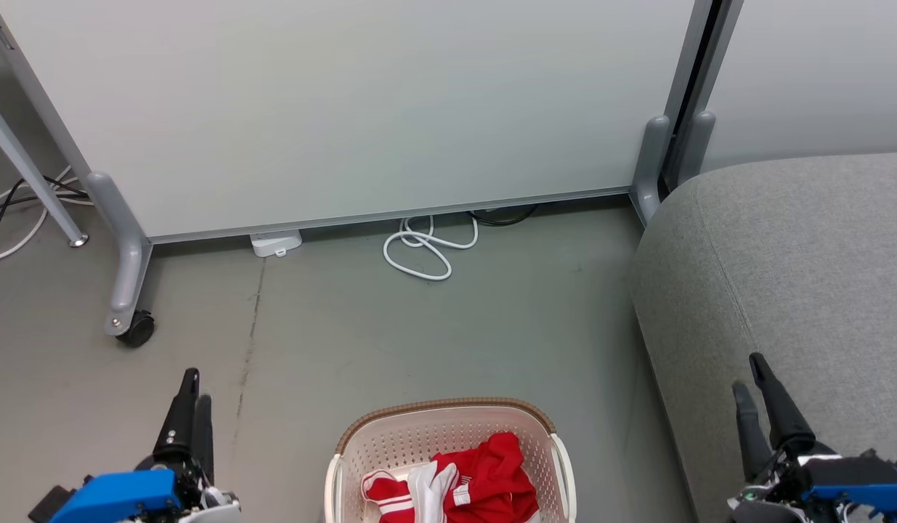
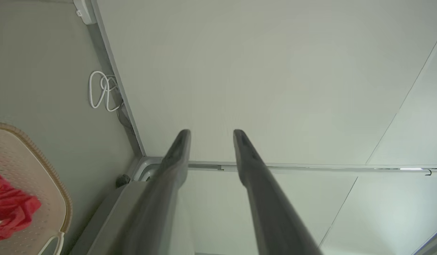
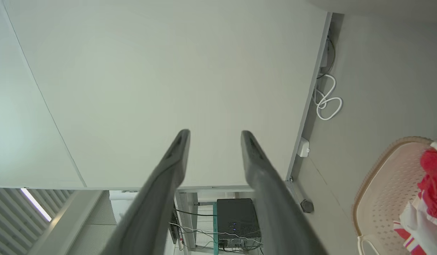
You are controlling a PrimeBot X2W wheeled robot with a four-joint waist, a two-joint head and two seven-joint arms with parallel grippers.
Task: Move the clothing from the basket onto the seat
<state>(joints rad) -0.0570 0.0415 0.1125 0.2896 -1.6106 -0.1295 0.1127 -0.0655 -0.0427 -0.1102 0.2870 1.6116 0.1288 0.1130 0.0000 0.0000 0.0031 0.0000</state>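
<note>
Both arms sit low: the left gripper [image 1: 197, 387] is left of the basket [image 1: 448, 404] and the right gripper [image 1: 747, 372] right of it, fingers spread and holding nothing. The clothing [image 1: 484, 472] lies in the basket, with the seat [image 1: 797, 254] to the basket's right. The right wrist view also takes in a black box [image 3: 237, 219] beyond the basket.

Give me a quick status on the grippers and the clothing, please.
Left gripper open, empty. Right gripper open, empty. Clothing in basket, seat to the right. Nothing in the way.
</note>
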